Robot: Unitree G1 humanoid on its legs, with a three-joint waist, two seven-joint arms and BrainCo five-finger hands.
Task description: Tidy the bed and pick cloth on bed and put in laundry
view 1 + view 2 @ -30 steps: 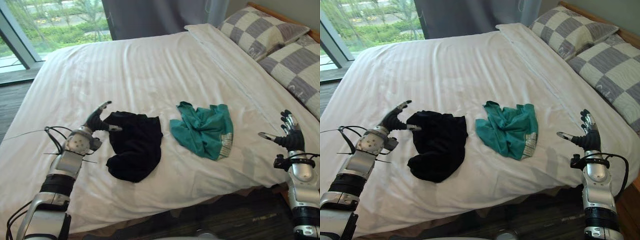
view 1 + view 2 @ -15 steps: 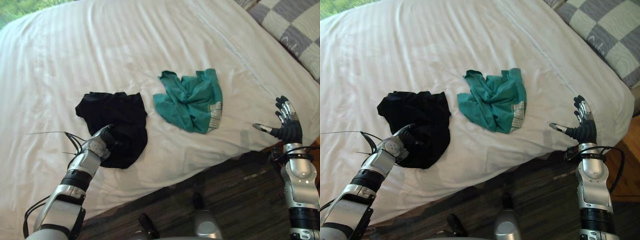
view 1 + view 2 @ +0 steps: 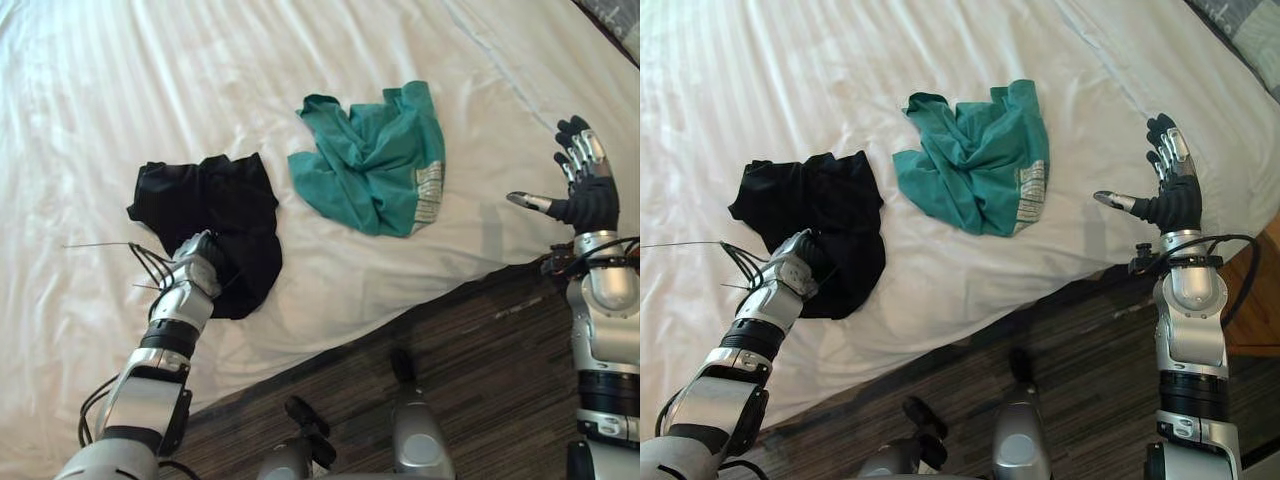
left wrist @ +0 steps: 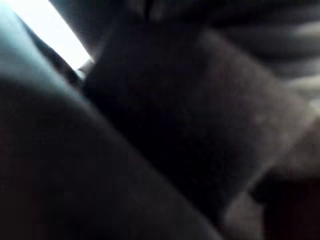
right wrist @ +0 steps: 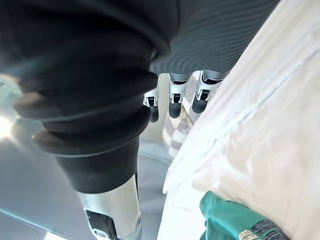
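Left of centre in the eye views: black cloth [image 3: 210,210], crumpled in a heap on the bed [image 3: 120,90], its lower end near the mattress edge. Judged the first item for the laundry, since the left robot hand [image 3: 196,268] is set against its lower edge, arm coming up from the lower left. Hand state: cannot tell. The hand is half buried in the dark folds, and its wrist view, pressed against dark fabric, settles nothing. The placement reads as a grab under way, low on the heap where the fabric bunches thickest and gives most to catch

Centre, upper half: teal cloth [image 3: 372,160], rumpled, with a pale printed patch at its right edge. It lies just beside the black cloth, apart from it. No hand is near it; by the look of it, the second item to collect

Right edge, mid-height: right robot hand [image 3: 580,190], spread apart, thumb out to the side, holding nothing. It hovers by the bed's edge, well apart from both cloths. Likely raised clear so as not to drag on the bed while the other arm works, and well placed to take the teal cloth next

Bottom of frame: dark wood floor [image 3: 480,360] below the bed's edge

Bed: white, faintly striped, lightly creased around both cloths. Both cloths lie on it, so tidying is not yet done
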